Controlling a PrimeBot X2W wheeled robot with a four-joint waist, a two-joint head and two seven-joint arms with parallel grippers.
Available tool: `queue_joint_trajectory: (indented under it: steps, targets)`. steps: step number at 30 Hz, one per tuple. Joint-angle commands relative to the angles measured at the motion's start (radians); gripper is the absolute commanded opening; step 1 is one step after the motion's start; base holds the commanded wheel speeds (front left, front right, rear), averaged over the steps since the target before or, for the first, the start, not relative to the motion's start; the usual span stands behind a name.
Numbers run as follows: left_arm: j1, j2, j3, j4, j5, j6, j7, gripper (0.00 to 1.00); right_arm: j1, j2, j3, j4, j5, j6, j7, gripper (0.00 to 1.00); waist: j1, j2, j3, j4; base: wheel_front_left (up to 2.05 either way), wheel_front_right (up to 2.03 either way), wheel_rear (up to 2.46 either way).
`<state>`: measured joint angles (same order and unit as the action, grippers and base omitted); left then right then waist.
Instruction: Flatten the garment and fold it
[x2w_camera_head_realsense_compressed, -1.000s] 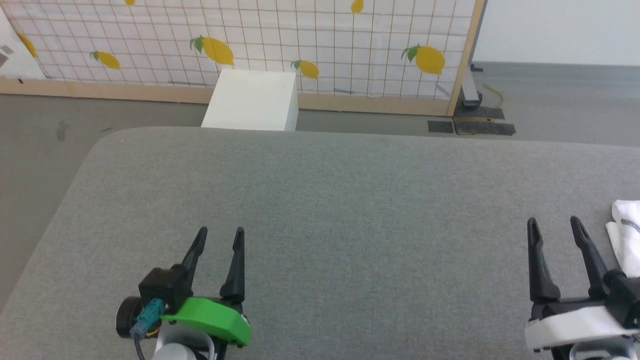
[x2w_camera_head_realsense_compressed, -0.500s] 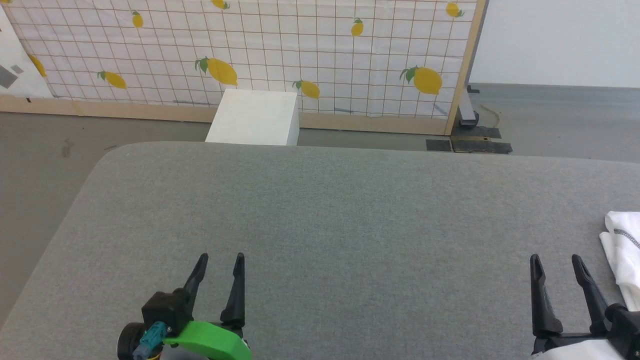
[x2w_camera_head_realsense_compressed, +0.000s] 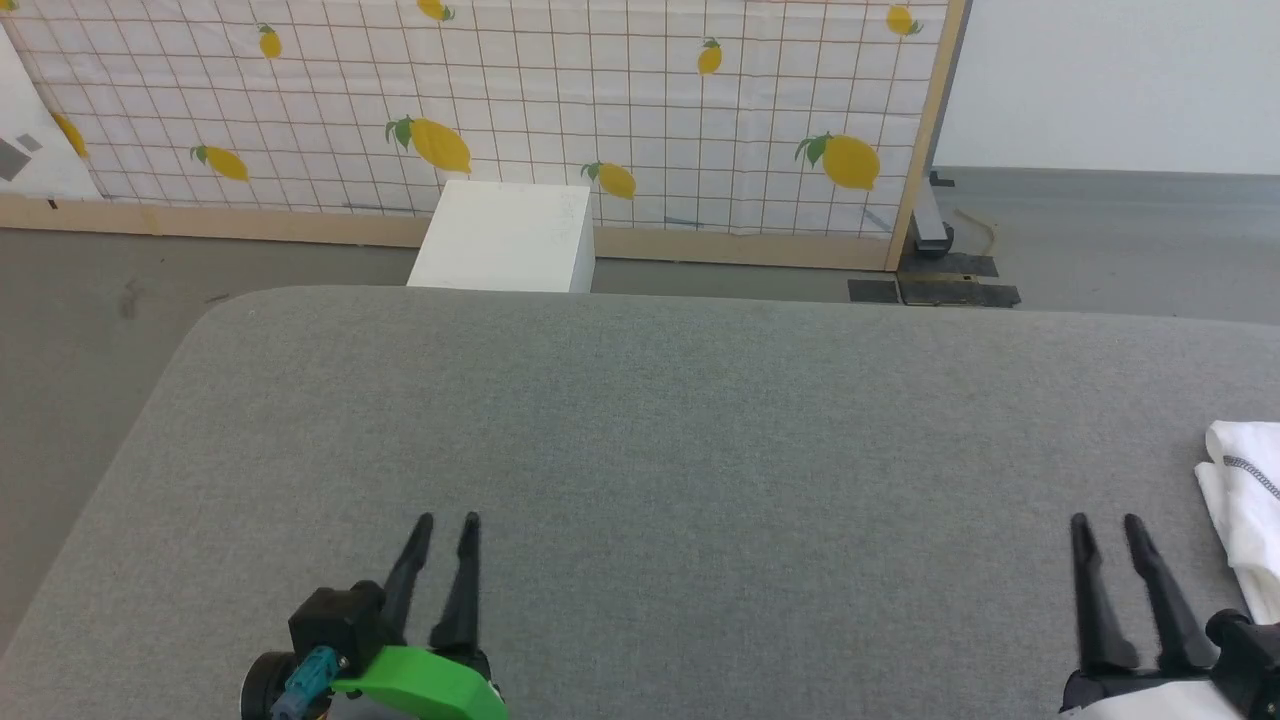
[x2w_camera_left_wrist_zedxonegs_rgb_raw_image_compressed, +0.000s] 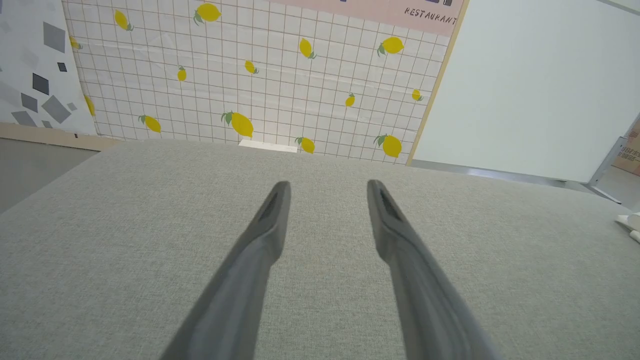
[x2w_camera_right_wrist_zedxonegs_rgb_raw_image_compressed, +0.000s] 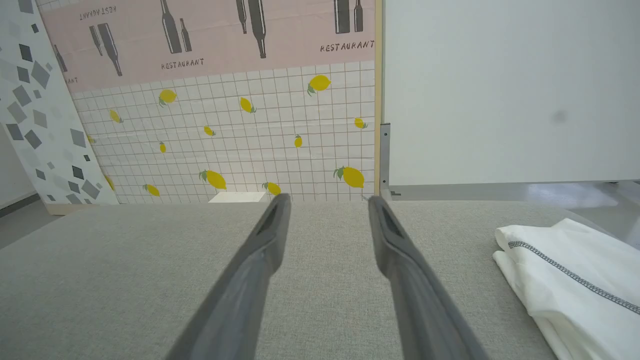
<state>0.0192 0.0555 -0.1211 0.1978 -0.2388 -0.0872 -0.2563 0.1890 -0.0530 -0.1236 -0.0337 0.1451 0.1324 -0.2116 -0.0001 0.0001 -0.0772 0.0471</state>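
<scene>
White garment (x2w_camera_head_realsense_compressed: 1248, 500) lies on grey table (x2w_camera_head_realsense_compressed: 640, 400).

Lemon-print panel (x2w_camera_head_realsense_compressed: 560, 100): white, thin grid lines, scattered yellow lemons, pale wooden frame, upright across the far side. Its upper part is a pink band (x2w_camera_right_wrist_zedxonegs_rgb_raw_image_compressed: 225, 35) printed with dark bottles and "RESTAURANT".

Left of the panel: a leaning board with grey diamond shapes (x2w_camera_right_wrist_zedxonegs_rgb_raw_image_compressed: 35, 115).

Right of the panel: a plain white wall (x2w_camera_head_realsense_compressed: 1110, 80). A metal post (x2w_camera_right_wrist_zedxonegs_rgb_raw_image_compressed: 384, 155) stands at the panel's right edge, with black base plates (x2w_camera_head_realsense_compressed: 935, 292) at its foot.

In front of the panel: a white box (x2w_camera_head_realsense_compressed: 505, 238) close against its lower rail, on the grey floor (x2w_camera_head_realsense_compressed: 80, 290). Nearer than the box is a grey fabric-topped table (x2w_camera_head_realsense_compressed: 640, 420) with a rounded corner.

Light even and soft.
</scene>
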Motion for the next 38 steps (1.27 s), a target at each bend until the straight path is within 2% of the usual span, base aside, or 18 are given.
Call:
queue_joint_trajectory:
  steps: [1,38]
  targets:
    - [0.000,0.000,0.001,0.000,0.001,0.000,0.001,0.00,0.000,0.000,0.000,0.000,0.000,0.000,0.000,0.00,0.0001,-0.0001,0.000,0.000,0.00,0.00,0.00]
    - [-0.005,-0.001,0.029,-0.046,0.055,0.020,0.059,0.00,-0.044,0.001,0.028,0.008,-0.034,0.000,0.049,0.00,0.0001,-0.0001,0.018,-0.011,0.00,0.00,0.00]
